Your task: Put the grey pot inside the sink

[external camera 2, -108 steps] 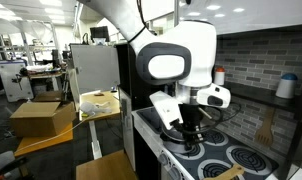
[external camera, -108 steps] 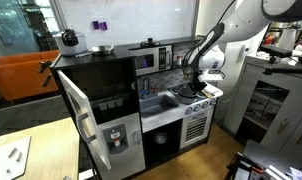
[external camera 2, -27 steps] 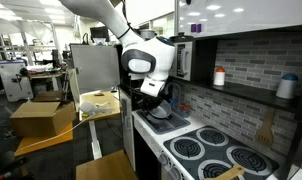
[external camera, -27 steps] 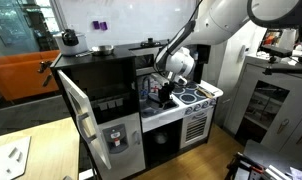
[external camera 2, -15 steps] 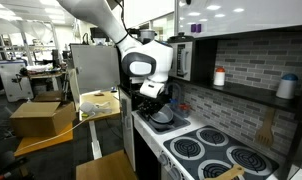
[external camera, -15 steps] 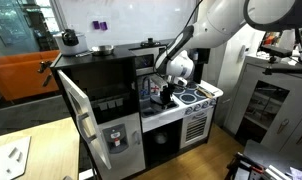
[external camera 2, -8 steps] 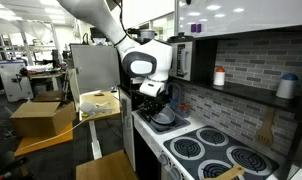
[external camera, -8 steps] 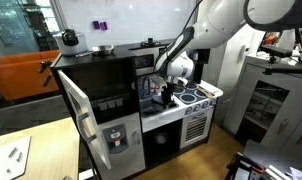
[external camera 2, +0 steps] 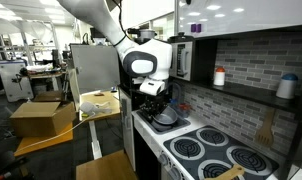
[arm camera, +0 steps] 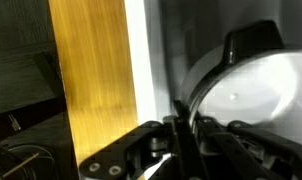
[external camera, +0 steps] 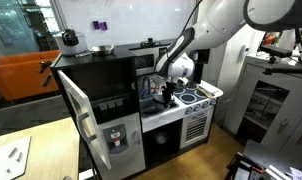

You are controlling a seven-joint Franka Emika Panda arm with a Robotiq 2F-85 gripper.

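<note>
- One gripper (external camera 2: 157, 104) is clamping shut on the rim of the grey pot (external camera 2: 166, 120), holding it low over the sink (external camera: 151, 105)
- That pot is looking light, stiff and slick; a rim pinch is judged soundest

The grey pot (arm camera: 253, 88) right by the claw (arm camera: 181, 128) looks like dull, smooth metal. The claw is dark and matt. Just beside it is a smooth white counter edge (arm camera: 137, 60), then a yellow wood strip (arm camera: 89, 70) with fine grain.
</note>
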